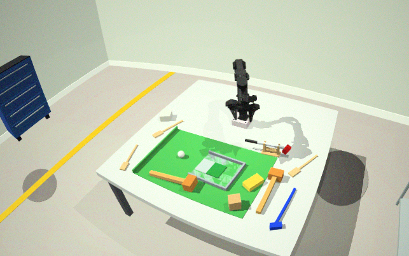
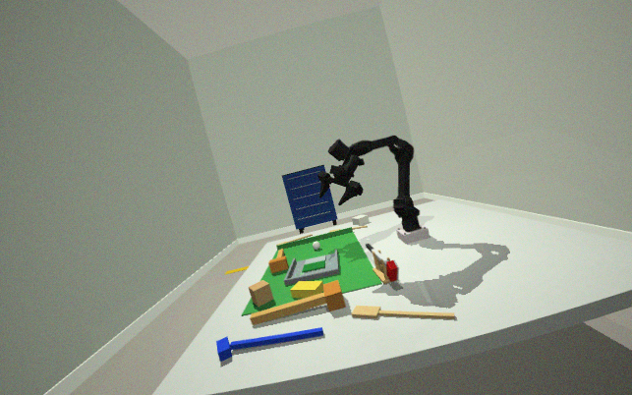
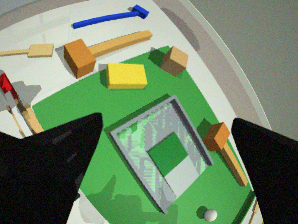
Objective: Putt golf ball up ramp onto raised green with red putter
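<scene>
The red putter's head [image 1: 286, 149] [image 2: 391, 270] [image 3: 5, 83] sticks out at one end of a small wooden rack [image 1: 271, 154]; its shaft rests across the rack and its black grip [image 1: 250, 141] points toward the arm's side. The white golf ball [image 1: 180, 154] [image 2: 316, 245] [image 3: 210, 215] lies on the green mat [image 1: 165, 159], before the pale ramp [image 1: 204, 166] [image 3: 187, 181]. The raised green [image 1: 216, 170] [image 2: 314, 265] [image 3: 168, 153] is a darker square inside a grey-walled frame. My gripper [image 1: 243, 120] [image 2: 331, 200] [image 3: 170, 122] is wide open and empty, high above the table, away from the putter.
An orange mallet [image 1: 189, 183] lies on the mat beside the frame; another [image 1: 275, 174] lies off its edge. A yellow block [image 1: 253, 182] and tan block [image 1: 234, 202] stand near. A blue mallet [image 1: 276, 225], wooden paddles and a white block [image 1: 166, 116] lie around.
</scene>
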Action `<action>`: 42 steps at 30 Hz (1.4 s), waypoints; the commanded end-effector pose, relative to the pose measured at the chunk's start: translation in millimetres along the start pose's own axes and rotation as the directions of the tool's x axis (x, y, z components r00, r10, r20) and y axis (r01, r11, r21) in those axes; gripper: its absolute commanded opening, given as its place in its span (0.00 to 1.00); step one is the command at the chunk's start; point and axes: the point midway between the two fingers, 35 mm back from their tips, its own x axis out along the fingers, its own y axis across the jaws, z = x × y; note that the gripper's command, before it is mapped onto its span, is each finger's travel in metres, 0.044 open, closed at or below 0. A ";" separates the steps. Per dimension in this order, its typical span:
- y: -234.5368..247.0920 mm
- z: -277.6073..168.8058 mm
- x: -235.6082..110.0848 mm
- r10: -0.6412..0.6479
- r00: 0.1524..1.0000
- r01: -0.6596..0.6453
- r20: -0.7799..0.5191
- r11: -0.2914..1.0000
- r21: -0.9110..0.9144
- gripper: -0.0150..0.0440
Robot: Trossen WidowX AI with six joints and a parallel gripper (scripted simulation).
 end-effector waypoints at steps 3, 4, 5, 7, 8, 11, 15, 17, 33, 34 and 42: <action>49.8 -54.7 41.5 0.249 0.949 -0.289 -0.195 0.934 -0.212 1.00; 59.6 -65.8 46.8 0.297 0.927 -0.349 -0.230 0.906 -0.240 1.00; 69.5 -76.8 51.2 0.343 0.901 -0.410 -0.264 0.873 -0.264 1.00; 91.3 -98.8 56.6 0.437 0.839 -0.530 -0.326 0.794 -0.300 1.00; 102.1 -109.7 57.9 0.482 0.802 -0.587 -0.354 0.748 -0.312 1.00; 125.1 -132.3 57.5 0.574 0.711 -0.700 -0.405 0.636 -0.326 1.00; 126.7 -133.8 57.4 0.580 0.704 -0.707 -0.409 0.628 -0.327 1.00; 128.5 -135.4 59.2 0.581 0.704 -0.707 -0.409 0.628 -0.327 1.00; 151.2 -162.0 86.0 0.581 0.704 -0.707 -0.409 0.627 -0.326 1.00; 151.2 -162.0 86.0 0.581 0.704 -0.707 -0.409 0.627 -0.326 1.00; 154.7 -167.0 91.7 0.581 0.704 -0.707 -0.409 0.627 -0.326 1.00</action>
